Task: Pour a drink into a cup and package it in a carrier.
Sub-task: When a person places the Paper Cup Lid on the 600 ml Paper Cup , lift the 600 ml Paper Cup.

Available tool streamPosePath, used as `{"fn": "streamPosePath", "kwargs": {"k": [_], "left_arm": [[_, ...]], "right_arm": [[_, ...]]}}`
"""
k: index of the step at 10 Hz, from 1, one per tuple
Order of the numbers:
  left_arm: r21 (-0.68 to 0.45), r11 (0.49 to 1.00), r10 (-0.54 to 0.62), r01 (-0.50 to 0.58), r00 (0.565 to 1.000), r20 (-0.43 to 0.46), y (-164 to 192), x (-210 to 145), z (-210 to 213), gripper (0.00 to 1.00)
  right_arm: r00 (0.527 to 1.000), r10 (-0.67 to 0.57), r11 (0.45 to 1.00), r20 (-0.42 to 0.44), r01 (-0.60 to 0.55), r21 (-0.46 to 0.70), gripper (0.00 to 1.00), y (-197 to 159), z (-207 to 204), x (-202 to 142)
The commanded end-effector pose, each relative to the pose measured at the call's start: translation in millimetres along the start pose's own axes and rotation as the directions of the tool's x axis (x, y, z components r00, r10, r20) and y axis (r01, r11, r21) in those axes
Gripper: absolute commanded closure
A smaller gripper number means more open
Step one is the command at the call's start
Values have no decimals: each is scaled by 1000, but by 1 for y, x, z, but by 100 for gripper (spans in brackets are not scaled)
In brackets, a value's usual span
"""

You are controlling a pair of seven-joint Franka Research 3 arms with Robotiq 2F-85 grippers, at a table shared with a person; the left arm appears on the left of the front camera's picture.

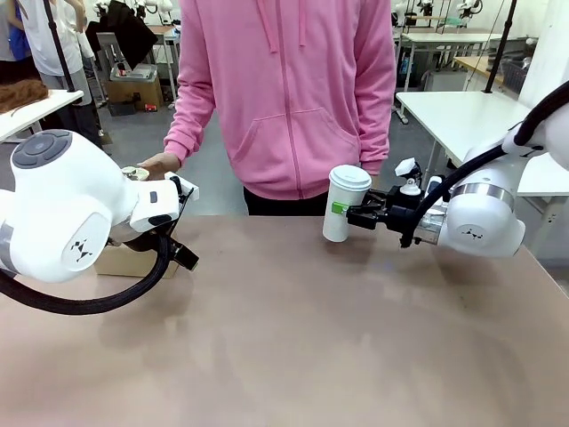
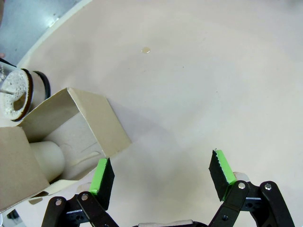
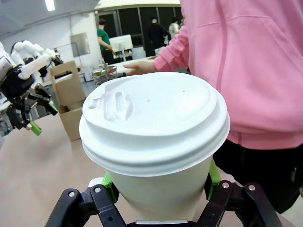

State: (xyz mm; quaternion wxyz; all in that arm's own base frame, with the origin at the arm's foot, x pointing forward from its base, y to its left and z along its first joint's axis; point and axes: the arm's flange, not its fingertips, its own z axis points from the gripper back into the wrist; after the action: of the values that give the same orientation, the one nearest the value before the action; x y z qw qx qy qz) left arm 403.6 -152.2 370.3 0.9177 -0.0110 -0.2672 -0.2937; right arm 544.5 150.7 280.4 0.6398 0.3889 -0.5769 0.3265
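1. Plainly, the right jaws are closed on the cup (image 3: 156, 142). Their green pads (image 3: 108, 182) press the white paper wall from both sides, around the middle of its body and well below the domed lid.
2. Between those jaws the cup (image 1: 342, 206) is upright, lid on top. I cannot tell whether its base touches the worktop (image 1: 311, 338) or hangs above it.
3. Past the held cup, well apart from the right jaws, the brown carrier (image 3: 71, 104) stands on the worktop with its handle panel upright.
4. The left jaws stand wide open and hold nothing. Only bare worktop lies between their two green pads (image 2: 102, 177).
5. The carrier (image 2: 71, 137) lies outside the left jaws, just beside one finger, with its open top facing the wrist camera. Its near corner comes close to that finger's pad, but I cannot tell whether they touch.
6. Something pale and rounded sits inside the carrier's compartment; I cannot tell what it is.
7. Beyond the carrier from the left jaws stands a round jug (image 2: 21, 92) with a pale frothy surface showing in its top.
8. In the front view the left arm covers most of the carrier (image 1: 120, 261).
9. A person in a pink hooded top (image 1: 293, 98) stands at the far side of the worktop, beyond both jaws, with one hand (image 1: 160, 165) near the jug.
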Motion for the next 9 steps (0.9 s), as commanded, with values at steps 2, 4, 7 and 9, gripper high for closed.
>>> {"fn": "streamPosePath", "kwargs": {"k": [2, 4, 7, 9], "left_arm": [[-2, 1000, 1, -1, 1000, 1, 0, 0, 0, 0], [-2, 1000, 1, -1, 1000, 1, 0, 0, 0, 0], [-2, 1000, 1, -1, 1000, 1, 0, 0, 0, 0], [-2, 1000, 1, -1, 1000, 1, 0, 0, 0, 0]], "right_arm": [[995, 11, 1000, -98, -10, 10, 20, 40, 12, 83], [986, -10, 1000, -169, 12, 14, 20, 77, 23, 138], [976, 3, 1000, -219, -6, -12, 20, 135, 49, 208], [981, 8, 1000, -192, -10, -4, 20, 158, 69, 231]]}}
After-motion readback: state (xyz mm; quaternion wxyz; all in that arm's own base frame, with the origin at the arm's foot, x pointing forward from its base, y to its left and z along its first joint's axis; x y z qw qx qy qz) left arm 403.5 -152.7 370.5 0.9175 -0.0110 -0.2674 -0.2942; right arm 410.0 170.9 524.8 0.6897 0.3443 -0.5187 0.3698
